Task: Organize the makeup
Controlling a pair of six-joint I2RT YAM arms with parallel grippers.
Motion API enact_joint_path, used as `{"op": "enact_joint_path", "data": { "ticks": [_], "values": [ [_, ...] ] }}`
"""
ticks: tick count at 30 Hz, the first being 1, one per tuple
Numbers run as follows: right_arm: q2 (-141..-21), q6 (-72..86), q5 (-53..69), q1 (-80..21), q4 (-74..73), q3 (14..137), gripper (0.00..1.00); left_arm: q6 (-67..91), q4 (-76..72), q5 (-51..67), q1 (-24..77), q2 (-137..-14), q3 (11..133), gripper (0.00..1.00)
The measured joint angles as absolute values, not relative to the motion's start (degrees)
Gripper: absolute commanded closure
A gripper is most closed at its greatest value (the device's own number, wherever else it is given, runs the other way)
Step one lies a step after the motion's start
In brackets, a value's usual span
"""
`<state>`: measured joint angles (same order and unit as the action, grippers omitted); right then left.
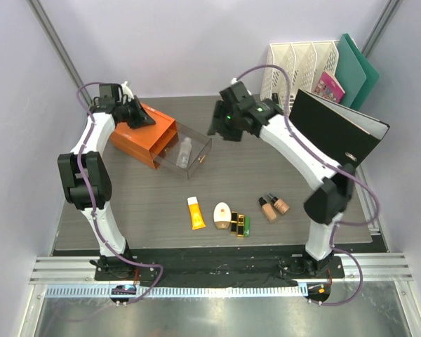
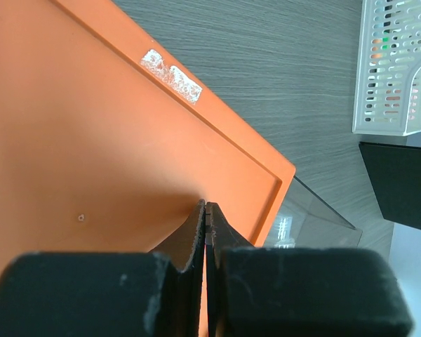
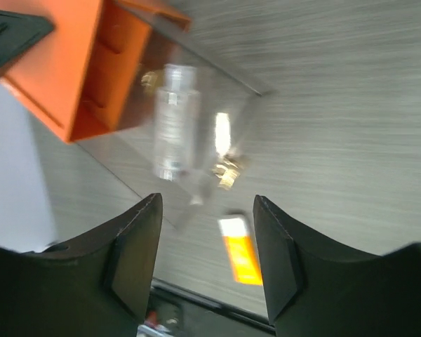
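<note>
From above: on a grey wood-grain counter (image 1: 126,203), a row of makeup lies near the front edge: an orange-yellow tube (image 1: 196,213) with a white cap, a cream oval compact (image 1: 223,214), black-gold lipsticks (image 1: 237,225), a small green tube (image 1: 247,226), and, a little apart, two beige dark-capped foundation bottles (image 1: 274,206). A clear bottle (image 1: 186,151) lies in the clear drawer (image 1: 196,161) pulled out of an orange box (image 1: 142,135).

Left wrist view: the left hand (image 2: 205,210), fingers pressed together with nothing between them, is over the box's flat top.

Right wrist view: the right hand (image 3: 207,232), fingers spread and holding nothing, hangs above the drawer and bottle, which are blurred.
</note>
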<state>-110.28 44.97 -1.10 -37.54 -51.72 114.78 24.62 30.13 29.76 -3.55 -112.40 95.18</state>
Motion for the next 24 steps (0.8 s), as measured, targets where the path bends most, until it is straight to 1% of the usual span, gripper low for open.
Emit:
{"op": "enact_joint_path", "data": {
  "ticks": [4,7,10,13,16,24],
  "values": [
    [-97.3,38.89,-8.91,-36.47,-55.24,101.45,0.37,24.58,31.0,29.5,-3.55,-112.64,95.79,1.0],
    [-90.17,35.97,-12.64,-35.7,-57.93,88.05,0.37,24.56,31.75,29.34,-3.55,-112.86,96.31,1.0],
    [-89.01,34.54,-13.76,-35.22,-60.03,75.7,0.37,24.53,32.01,29.26,-3.55,-112.88,96.42,1.0],
    [-90.13,33.87,-13.67,-35.14,-61.47,66.7,0.37,24.53,32.1,29.15,-3.55,-112.88,96.42,1.0],
    [-90.76,33.39,-13.61,-35.14,-62.43,62.15,0.37,24.53,32.03,29.12,-3.55,-112.88,96.33,1.0],
    [-95.0,32.93,-12.86,-35.14,-58.89,60.71,0.38,24.51,32.01,29.15,-3.55,-112.88,96.29,1.0]
  ]
}}
